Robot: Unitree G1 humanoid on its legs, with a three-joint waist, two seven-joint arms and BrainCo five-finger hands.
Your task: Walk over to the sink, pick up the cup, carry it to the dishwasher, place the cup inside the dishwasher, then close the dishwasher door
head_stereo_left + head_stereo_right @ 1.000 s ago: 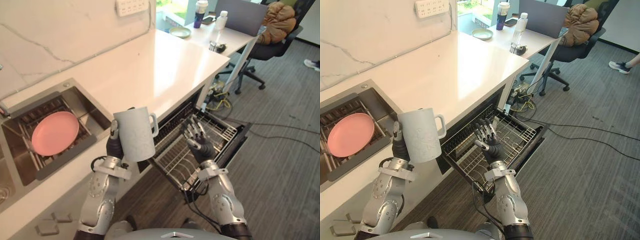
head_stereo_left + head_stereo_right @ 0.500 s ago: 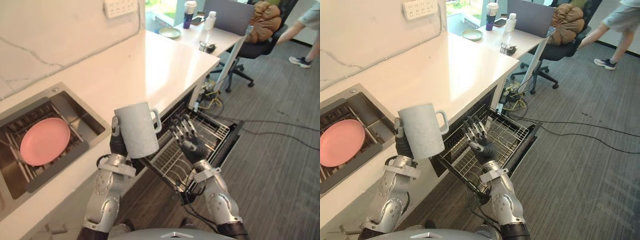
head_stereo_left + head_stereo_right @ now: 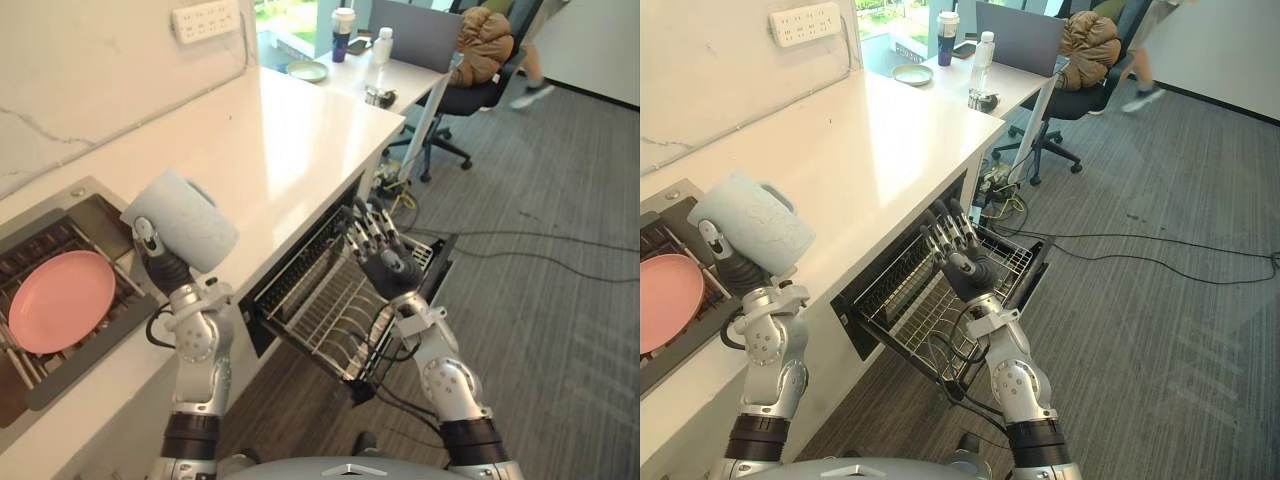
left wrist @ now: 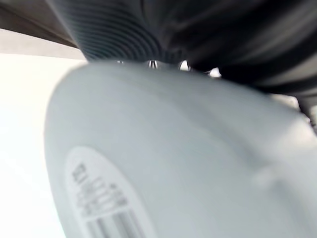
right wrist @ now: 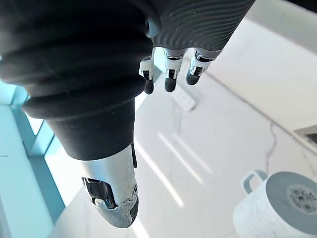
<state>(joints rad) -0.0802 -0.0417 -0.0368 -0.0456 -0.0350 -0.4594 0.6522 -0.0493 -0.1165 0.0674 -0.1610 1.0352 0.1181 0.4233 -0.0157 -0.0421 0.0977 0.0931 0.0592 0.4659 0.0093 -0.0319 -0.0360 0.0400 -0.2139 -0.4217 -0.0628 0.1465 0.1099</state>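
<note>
Hidden or cut off: the left hand (image 3: 150, 245) shows you a thumb laid on the grey cup (image 3: 185, 220), while its fingers are out of sight behind the cup. It grips the cup, which is tipped on its side and held in the air above the counter's (image 3: 300, 130) front edge. Part of the cup's handle (image 3: 775, 195) is visible over the body. A person's legs (image 3: 530, 60) are cut off at 2 o'clock.

Edges and room: the sink (image 3: 80, 195), with a pink plate (image 3: 60, 300) in it, lies at 8 o'clock from the cup. The dishwasher's wire rack (image 3: 320, 310) stands pulled out at 4 o'clock from the cup. The right hand (image 3: 385, 268) hangs over it with fingers straight and spread, holding nothing. Grey carpet floor (image 3: 560, 330) runs from the rack toward 3 o'clock.

Writing: the cup's base carries a barcode sticker (image 4: 99, 208), its print too blurred to read. A wall socket strip (image 3: 205, 18) sits at 12 o'clock from the cup.
</note>
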